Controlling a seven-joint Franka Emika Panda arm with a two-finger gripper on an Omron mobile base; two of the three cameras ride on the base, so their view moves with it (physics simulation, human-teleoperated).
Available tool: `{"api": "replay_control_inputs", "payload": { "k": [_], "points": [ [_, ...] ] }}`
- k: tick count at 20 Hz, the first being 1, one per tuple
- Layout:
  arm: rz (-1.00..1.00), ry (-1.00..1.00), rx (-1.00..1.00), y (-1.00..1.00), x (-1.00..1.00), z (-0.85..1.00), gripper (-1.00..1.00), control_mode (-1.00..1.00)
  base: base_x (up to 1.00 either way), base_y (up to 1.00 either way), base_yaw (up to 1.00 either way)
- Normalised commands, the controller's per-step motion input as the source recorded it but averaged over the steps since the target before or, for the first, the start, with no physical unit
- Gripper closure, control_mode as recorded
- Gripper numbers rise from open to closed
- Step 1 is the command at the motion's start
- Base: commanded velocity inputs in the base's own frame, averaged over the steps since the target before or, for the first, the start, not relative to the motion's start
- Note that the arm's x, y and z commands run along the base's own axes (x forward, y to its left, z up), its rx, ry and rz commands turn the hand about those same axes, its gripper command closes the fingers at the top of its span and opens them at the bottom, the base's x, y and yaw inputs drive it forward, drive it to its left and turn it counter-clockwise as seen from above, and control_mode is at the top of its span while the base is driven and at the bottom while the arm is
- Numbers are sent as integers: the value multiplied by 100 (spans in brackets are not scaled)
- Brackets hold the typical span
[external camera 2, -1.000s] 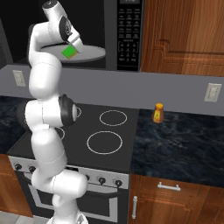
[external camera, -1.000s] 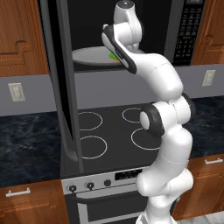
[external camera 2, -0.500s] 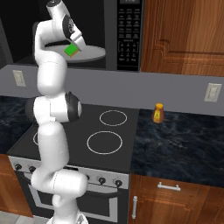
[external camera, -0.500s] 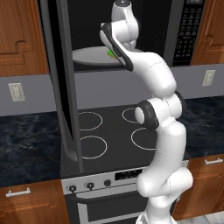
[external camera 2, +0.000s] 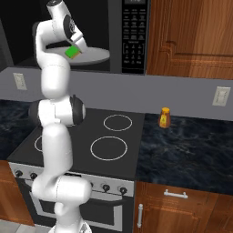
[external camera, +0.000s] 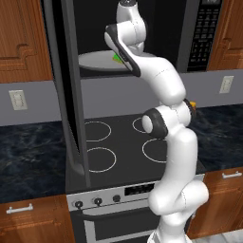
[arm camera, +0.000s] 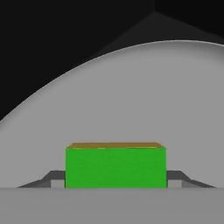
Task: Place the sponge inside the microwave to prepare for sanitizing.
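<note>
My arm stands tall over the stove [external camera: 118,142], elbow bent and forearm reaching up into the open microwave [external camera 2: 134,36], whose door [external camera: 71,95] hangs wide at the left. My hand tips down over the white plate [arm camera: 175,109] inside. The sponge [arm camera: 116,167] sits between the fingers [arm camera: 52,178] of my gripper [arm camera: 116,180], green face toward the camera, just over or on the plate; I cannot tell whether the fingers press it or stand slightly apart from it. An orange bottle [external camera 2: 164,117] stands on the tabletop [external camera 2: 191,145] right of the stove.
</note>
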Motion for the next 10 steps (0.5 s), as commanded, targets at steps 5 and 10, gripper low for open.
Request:
{"api": "replay_control_inputs", "payload": {
  "k": [5,10],
  "points": [
    [0,0,1,0,2,-8,-100,-100,0,0,0],
    [0,-1,0,0,10,-3,-100,-100,0,0,0]
  ]
}}
